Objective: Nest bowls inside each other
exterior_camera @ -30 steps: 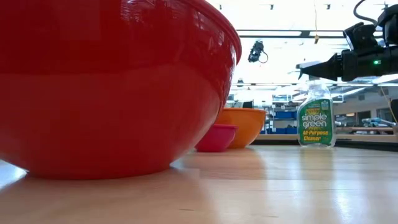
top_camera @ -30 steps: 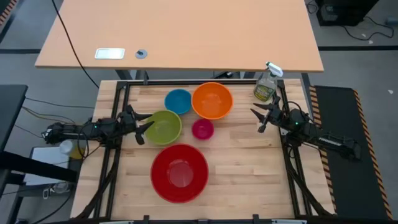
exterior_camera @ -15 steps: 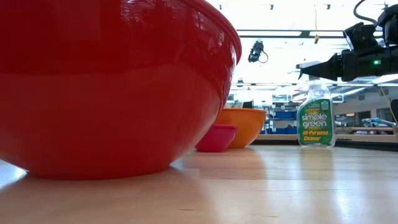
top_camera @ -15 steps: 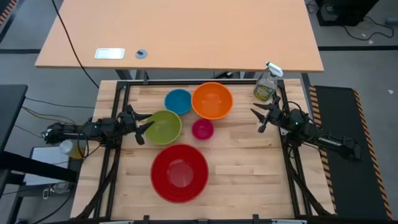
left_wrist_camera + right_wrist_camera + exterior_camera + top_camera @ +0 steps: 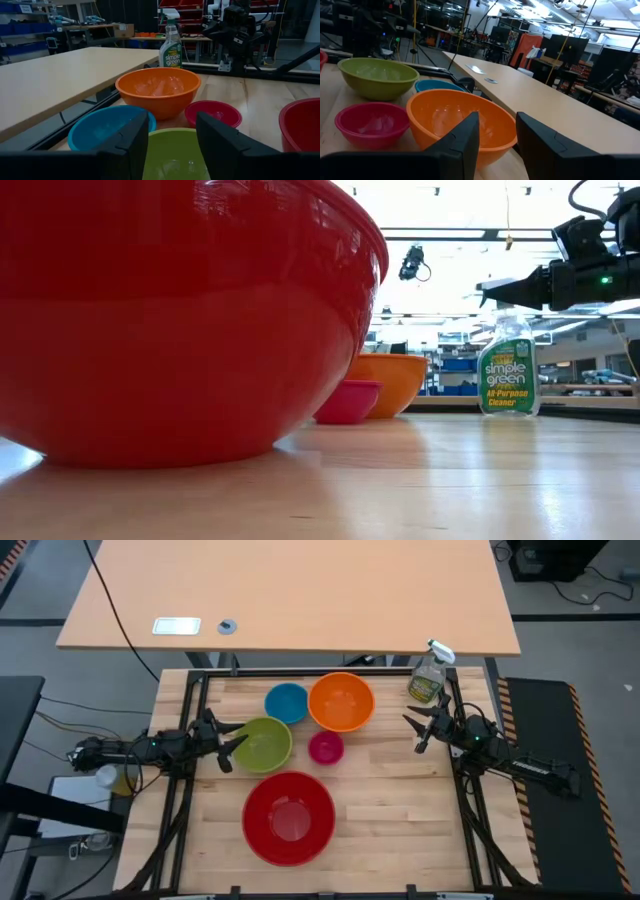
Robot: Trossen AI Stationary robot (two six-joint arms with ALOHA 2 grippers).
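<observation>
5 smooth bowls, separate on table: red bowl (image 5: 289, 818) nearest front, orange bowl (image 5: 341, 701) at back, lime bowl (image 5: 264, 743) left, blue bowl (image 5: 286, 702), pink bowl (image 5: 326, 747) central. Left gripper (image 5: 228, 743) fingers apart, empty, at lime rim. Right gripper (image 5: 416, 729) apart, empty.

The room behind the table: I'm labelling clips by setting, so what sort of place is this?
Probably a robotics lab or workshop: storage shelving, another robot rig and a bare workbench.
</observation>
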